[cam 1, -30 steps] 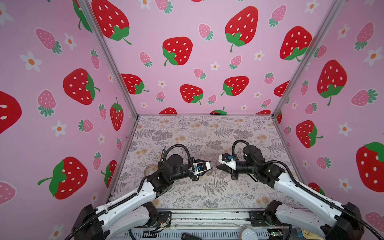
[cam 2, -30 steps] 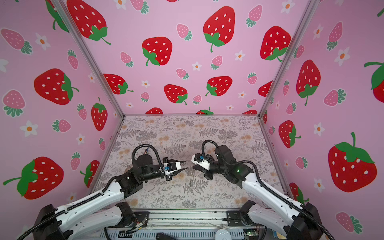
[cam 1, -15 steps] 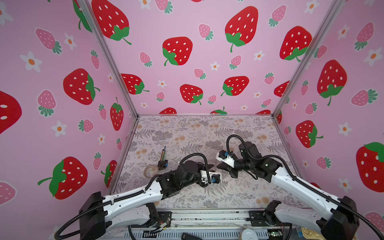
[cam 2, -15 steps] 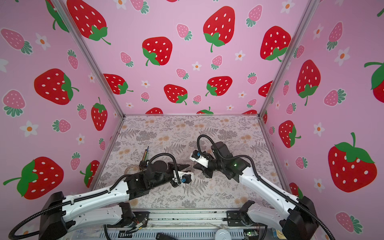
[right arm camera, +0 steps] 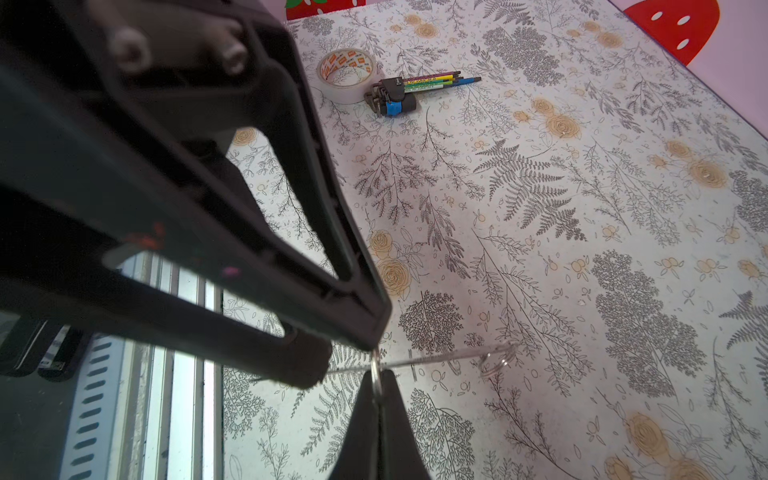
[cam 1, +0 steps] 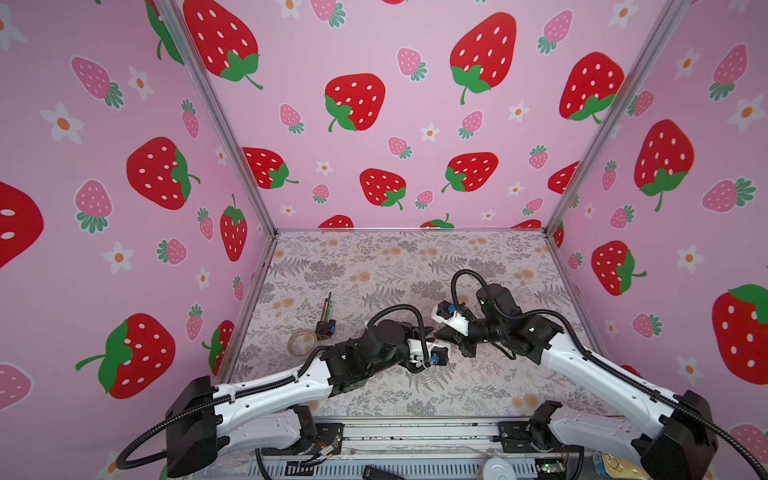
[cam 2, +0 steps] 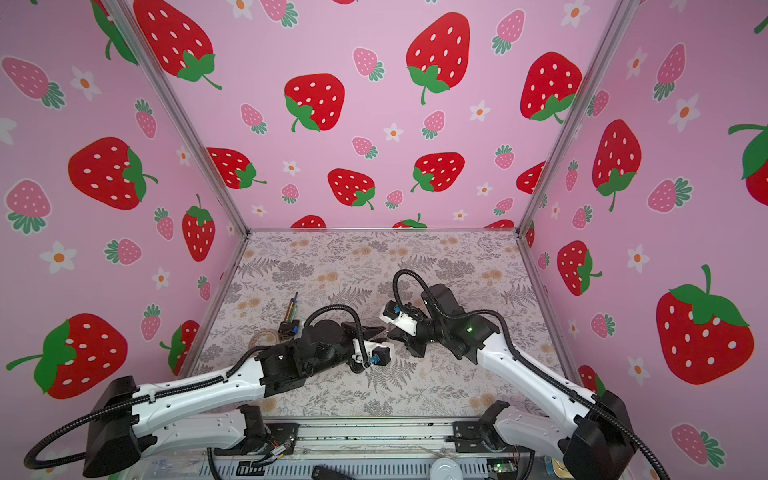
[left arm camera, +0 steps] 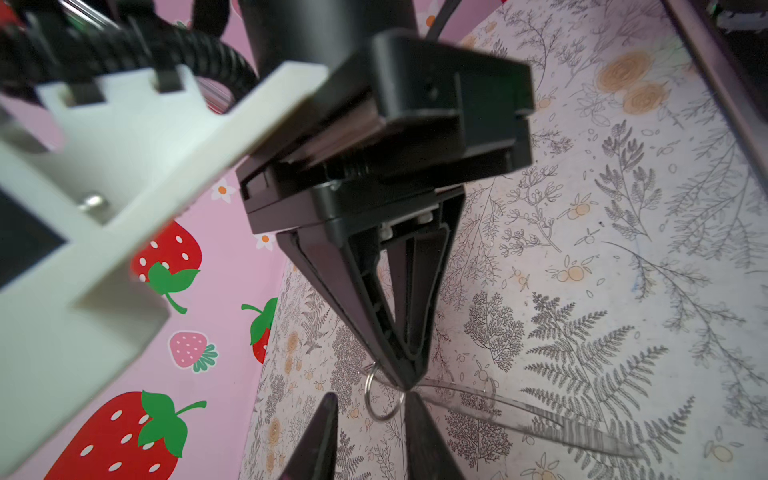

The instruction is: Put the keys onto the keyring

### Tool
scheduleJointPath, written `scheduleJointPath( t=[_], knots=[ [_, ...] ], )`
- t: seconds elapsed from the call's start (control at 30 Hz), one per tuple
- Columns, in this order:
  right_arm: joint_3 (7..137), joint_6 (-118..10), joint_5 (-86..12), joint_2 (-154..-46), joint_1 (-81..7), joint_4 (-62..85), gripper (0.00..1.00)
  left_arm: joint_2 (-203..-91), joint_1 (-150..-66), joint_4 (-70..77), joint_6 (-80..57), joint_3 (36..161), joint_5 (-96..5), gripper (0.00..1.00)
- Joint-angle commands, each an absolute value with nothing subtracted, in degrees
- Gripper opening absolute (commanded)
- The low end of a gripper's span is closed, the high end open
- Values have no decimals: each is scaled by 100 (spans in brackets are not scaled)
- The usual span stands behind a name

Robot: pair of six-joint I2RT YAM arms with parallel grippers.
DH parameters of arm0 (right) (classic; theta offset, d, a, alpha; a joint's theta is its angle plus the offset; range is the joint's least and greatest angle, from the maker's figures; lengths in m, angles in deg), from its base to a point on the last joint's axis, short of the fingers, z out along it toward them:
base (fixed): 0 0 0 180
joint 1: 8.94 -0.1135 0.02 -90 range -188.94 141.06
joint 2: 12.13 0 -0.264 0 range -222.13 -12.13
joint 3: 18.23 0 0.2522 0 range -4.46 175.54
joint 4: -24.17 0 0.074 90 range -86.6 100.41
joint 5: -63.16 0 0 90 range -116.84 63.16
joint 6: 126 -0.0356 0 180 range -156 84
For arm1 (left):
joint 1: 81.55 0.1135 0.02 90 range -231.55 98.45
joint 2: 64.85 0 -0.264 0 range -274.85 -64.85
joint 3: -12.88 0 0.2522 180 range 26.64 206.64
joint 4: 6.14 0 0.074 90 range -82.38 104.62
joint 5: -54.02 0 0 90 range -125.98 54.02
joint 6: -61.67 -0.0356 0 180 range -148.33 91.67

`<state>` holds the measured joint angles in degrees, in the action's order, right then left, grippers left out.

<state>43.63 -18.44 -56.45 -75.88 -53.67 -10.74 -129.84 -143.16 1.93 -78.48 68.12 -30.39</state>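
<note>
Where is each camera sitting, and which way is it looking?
Top views: two side-by-side eyes high at the front, looking down at the table; left arm and right arm show.
Left wrist: on the left arm, looking along its open left pincer at the right pincer pinching a small silver ring.
Right wrist: on the right arm, looking past its pincer toward the tape roll and hex keys.
Shared: both wrist views show the ring and pincers.

Left arm (cam 1: pixel 270 390) and right arm (cam 1: pixel 602 374) reach inward, tips nearly meeting; left tool (left arm camera: pixel 372 419) parted, right tool (left arm camera: pixel 405 381) clamped closed.
</note>
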Motion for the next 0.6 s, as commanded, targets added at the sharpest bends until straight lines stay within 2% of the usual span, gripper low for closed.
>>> scheduleJointPath(
  t=[0.0, 0.57],
  knots=[
    [4554, -1878, -5750, -7571, -5376, -1165, 0, -13093, -14357, 194, -7917, 7112, -2944, 29],
    [4607, -1825, -5720, -7506, -5401, -1173, 0, -13340, -14396, 495, -7825, 7388, -2546, 24]
  ],
)
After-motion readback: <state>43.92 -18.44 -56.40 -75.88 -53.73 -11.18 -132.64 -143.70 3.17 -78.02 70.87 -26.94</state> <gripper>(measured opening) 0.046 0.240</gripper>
